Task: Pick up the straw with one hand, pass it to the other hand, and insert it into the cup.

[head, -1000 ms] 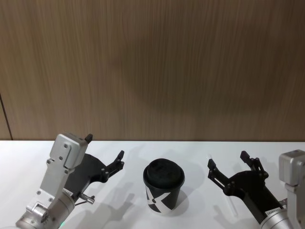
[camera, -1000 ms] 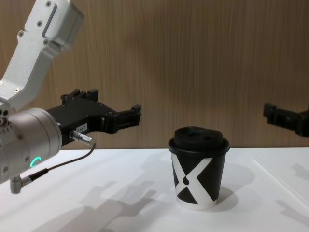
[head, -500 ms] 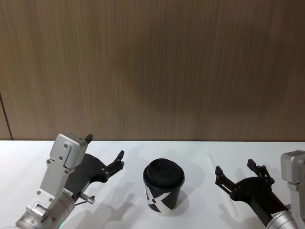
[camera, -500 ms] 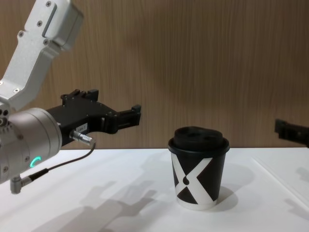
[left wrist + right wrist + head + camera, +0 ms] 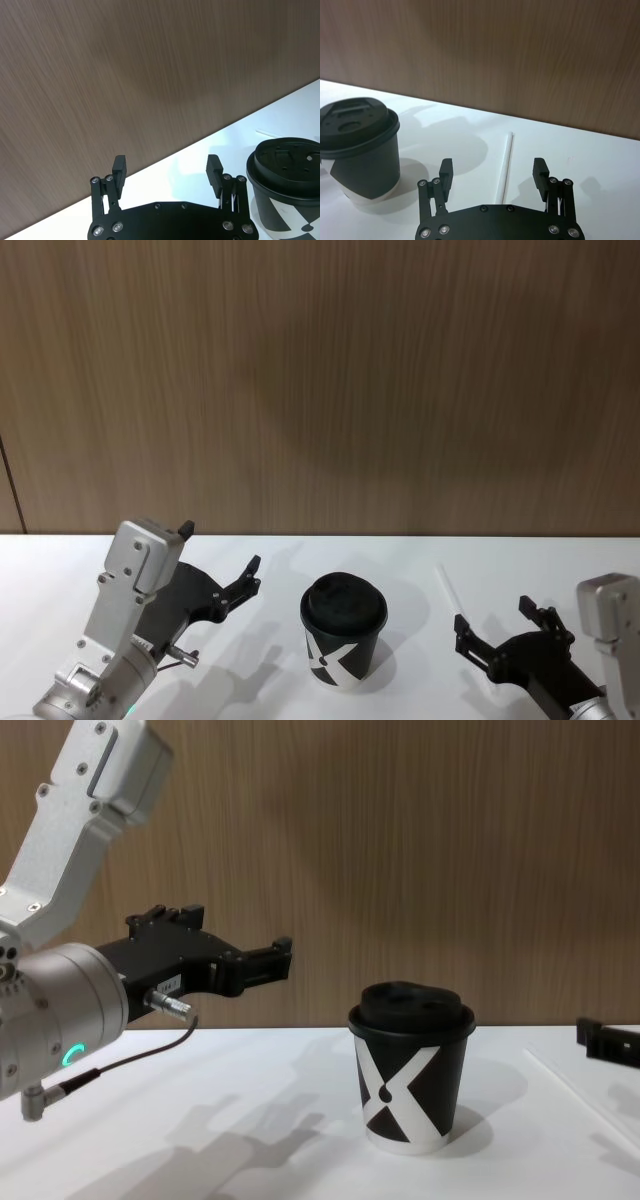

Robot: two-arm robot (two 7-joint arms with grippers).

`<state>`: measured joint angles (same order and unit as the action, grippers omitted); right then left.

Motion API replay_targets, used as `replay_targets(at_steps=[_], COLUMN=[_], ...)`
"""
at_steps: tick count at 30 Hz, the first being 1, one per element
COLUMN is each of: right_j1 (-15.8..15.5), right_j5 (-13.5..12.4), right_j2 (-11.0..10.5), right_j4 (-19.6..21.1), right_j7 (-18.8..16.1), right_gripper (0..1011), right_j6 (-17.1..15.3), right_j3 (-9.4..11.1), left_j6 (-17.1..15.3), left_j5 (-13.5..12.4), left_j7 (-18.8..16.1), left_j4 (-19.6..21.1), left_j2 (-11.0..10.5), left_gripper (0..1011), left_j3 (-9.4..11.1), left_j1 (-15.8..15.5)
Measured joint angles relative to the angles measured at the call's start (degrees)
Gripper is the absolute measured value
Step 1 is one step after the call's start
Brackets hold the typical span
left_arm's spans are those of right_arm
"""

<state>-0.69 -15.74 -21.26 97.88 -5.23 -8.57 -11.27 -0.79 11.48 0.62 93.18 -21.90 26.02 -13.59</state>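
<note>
Head view, lower right corner: right tool low over the white counter, fingers spread wide, nothing between the pads. In the right wrist view the straw lies flat on the counter and runs lengthwise through the gap between the two fingers, reaching out ahead of their tips. Contact with the straw: cannot tell.

Lower left of the head view: left tool raised off the counter, fingers wide, empty, pointing toward the centre of the frame. Green ring lit on its silver wrist in the chest view.

Bottom centre: cup upright on the counter, black lid on, white X mark facing the camera. It stands between the two tools, touching neither; the straw is to its right, near but apart.

Upper frame: brown wood-grain wall.
</note>
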Motion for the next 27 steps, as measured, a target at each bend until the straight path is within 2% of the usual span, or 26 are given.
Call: replay_targets(at_steps=[7, 13, 20, 27], right_j1=[0.76, 1.05, 1.11, 0.76], right_j5=[2.29, 2.92, 2.4, 0.79], right_j2=[-0.81, -0.7, 0.3, 1.81], right_j4=[-3.3, -5.05, -5.95, -6.03], right_j7=[-1.66, -2.5, -2.61, -2.09], right_gripper=[1001, 1001, 1001, 1001], right_j6=[3.71, 4.89, 4.07, 0.93], right_j3=[-1.13, -1.41, -0.99, 0.03], left_j6=[0.0, 0.0, 0.0, 0.0], left_j5=[0.0, 0.0, 0.0, 0.0], left_j7=[0.0, 0.0, 0.0, 0.0], left_j4=[0.0, 0.0, 0.0, 0.0], left_j2=[0.0, 0.0, 0.0, 0.0], left_gripper=[1003, 1003, 1003, 1003], left_j3=[0.0, 0.0, 0.0, 0.0], left_j1=[0.0, 0.0, 0.0, 0.0])
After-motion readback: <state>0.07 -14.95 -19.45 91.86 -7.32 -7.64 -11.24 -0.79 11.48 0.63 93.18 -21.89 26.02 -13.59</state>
